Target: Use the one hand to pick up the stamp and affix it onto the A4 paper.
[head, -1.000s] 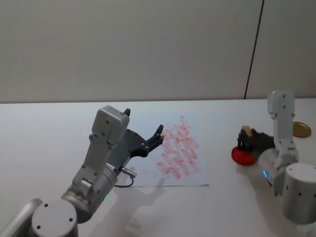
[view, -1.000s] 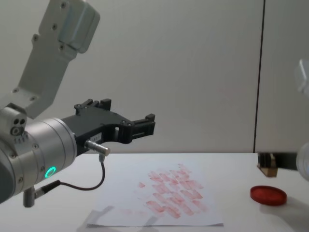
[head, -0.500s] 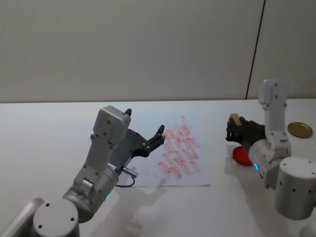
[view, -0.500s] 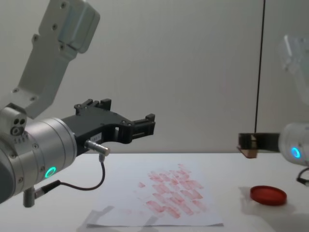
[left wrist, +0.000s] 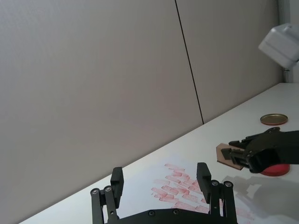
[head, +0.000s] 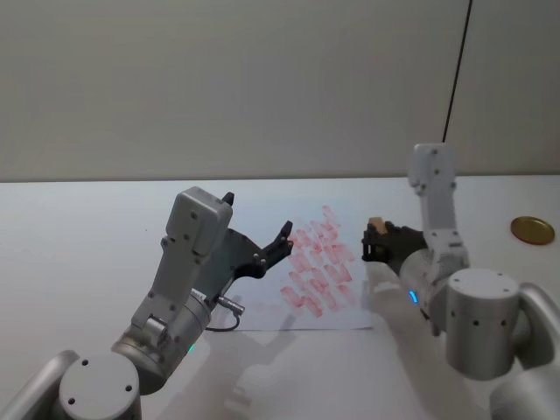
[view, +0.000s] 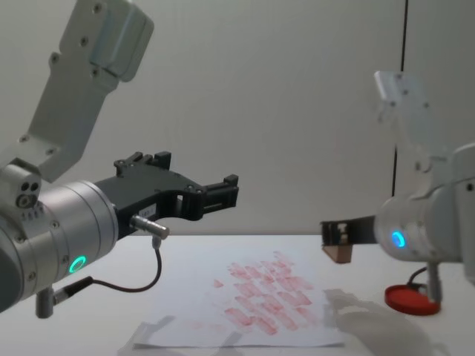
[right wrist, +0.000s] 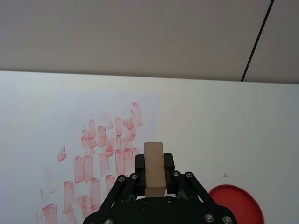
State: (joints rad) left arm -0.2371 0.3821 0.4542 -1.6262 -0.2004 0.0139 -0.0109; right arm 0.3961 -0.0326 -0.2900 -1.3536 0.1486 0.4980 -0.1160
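Observation:
The stamp (right wrist: 153, 169), a small light-brown wooden block, is clamped between the black fingers of my right gripper (right wrist: 154, 163). That gripper (head: 374, 239) hangs in the air at the right edge of the A4 paper (head: 319, 265), a white sheet with rows of red prints. In the chest view the stamp (view: 339, 252) hovers well above the paper (view: 260, 298), its shadow falling by the sheet's right edge. My left gripper (head: 254, 219) is held open above the sheet's left side, holding nothing. The left wrist view shows the left gripper (left wrist: 160, 172), the paper (left wrist: 187, 191) and the stamp (left wrist: 231, 156).
A flat round red ink pad (view: 412, 300) lies on the white table right of the paper, behind the right gripper. A gold round lid (head: 532, 229) sits farther right near the wall. A black cable hangs under the left gripper.
My right gripper has carried the stamp leftward from above the red ink pad to the paper's right edge. The left arm has not moved.

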